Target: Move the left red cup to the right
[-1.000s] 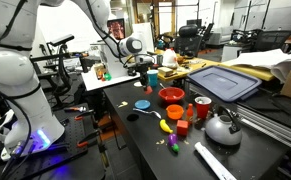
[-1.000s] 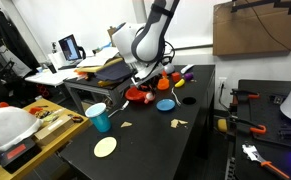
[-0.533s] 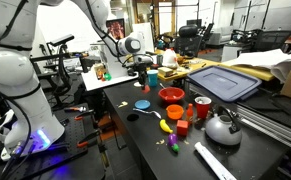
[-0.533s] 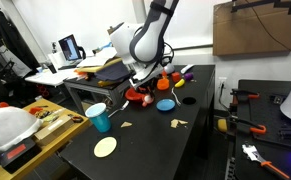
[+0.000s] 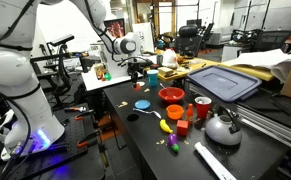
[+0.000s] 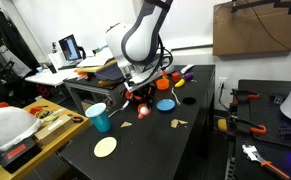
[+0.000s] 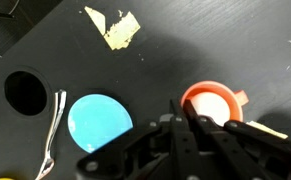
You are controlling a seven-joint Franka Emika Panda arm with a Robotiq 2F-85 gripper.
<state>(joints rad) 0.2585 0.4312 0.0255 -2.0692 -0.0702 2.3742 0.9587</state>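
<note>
The tool [image 5: 137, 74] hovers above the dark table [image 5: 145, 140] near the blue disc [image 5: 142, 103].

Matt black tabletop [image 7: 235, 40], faintly speckled, no shine at all. Above it, the left red cup [image 7: 210, 103] reads as smooth plastic with a soft sheen along the rim. The blue disc [image 7: 100, 122] is flat, even plastic too. The torn scrap [image 7: 113, 27] looks like rough tan paper. In an exterior view the kettle [image 5: 223, 127] is polished metal, throwing highlights, the red bowl [image 5: 171, 96] is glossy plastic, and the robot arm's shell [image 5: 15, 70] gleams white. The box [image 6: 250, 30] is dull brown cardboard.
</note>
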